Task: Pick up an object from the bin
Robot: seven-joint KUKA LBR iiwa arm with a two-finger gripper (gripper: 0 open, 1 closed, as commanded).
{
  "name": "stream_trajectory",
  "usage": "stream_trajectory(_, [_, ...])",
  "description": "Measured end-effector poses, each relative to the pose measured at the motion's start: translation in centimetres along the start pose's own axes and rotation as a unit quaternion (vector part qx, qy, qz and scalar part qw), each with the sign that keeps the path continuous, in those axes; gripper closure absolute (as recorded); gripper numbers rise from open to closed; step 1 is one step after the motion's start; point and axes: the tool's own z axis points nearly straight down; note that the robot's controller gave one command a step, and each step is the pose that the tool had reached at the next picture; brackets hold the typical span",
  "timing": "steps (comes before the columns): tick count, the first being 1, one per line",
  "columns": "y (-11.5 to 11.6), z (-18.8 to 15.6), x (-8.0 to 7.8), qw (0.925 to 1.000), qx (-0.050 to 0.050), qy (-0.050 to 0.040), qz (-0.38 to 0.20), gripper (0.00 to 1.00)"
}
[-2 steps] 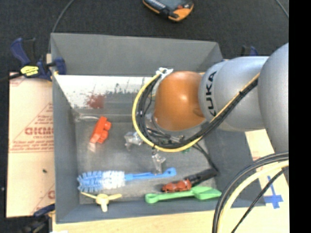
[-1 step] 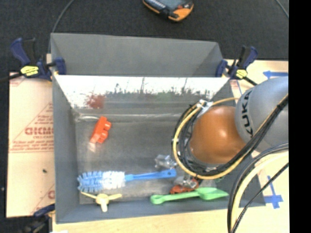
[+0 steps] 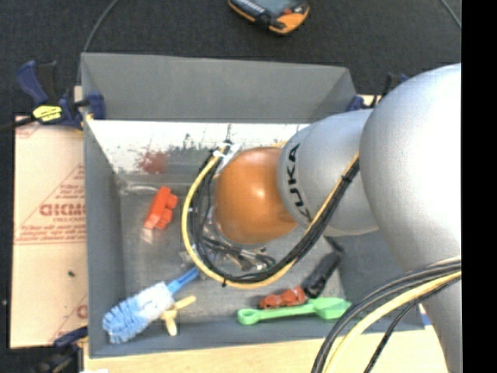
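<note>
Bulking closest to the lens, the silver arm (image 3: 404, 154) comes in from the right and bends down into the bin (image 3: 101, 231). Its orange wrist cover (image 3: 248, 196) and a loop of yellow and black cables (image 3: 190, 231) sit over the middle of the bin floor. The gripper (image 3: 233, 253) lies beneath that cover, and whether it is apart, together or clamped on anything cannot be told.

The bin's floor is dull, scuffed grey metal. Its far wall is brightly lit and flecked with dark specks and a reddish smear (image 3: 153, 160). Nearest the gripper are an orange block (image 3: 161, 208) to its left, and a black handle (image 3: 322, 273) and a small red piece (image 3: 281, 298) to its lower right. Along the near wall lie a flat green tool (image 3: 295, 311), a blue brush (image 3: 144, 311) with a fuzzy head and a cream cross-shaped piece (image 3: 172, 315) touching the brush.

Beyond the bin, a black-and-orange device (image 3: 269, 6) rests on dark floor.
</note>
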Motion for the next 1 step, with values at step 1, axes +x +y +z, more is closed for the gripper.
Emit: stream_trajectory(1, [0.00,0.01,0.01,1.0000,0.000,0.0001,0.000,1.00])
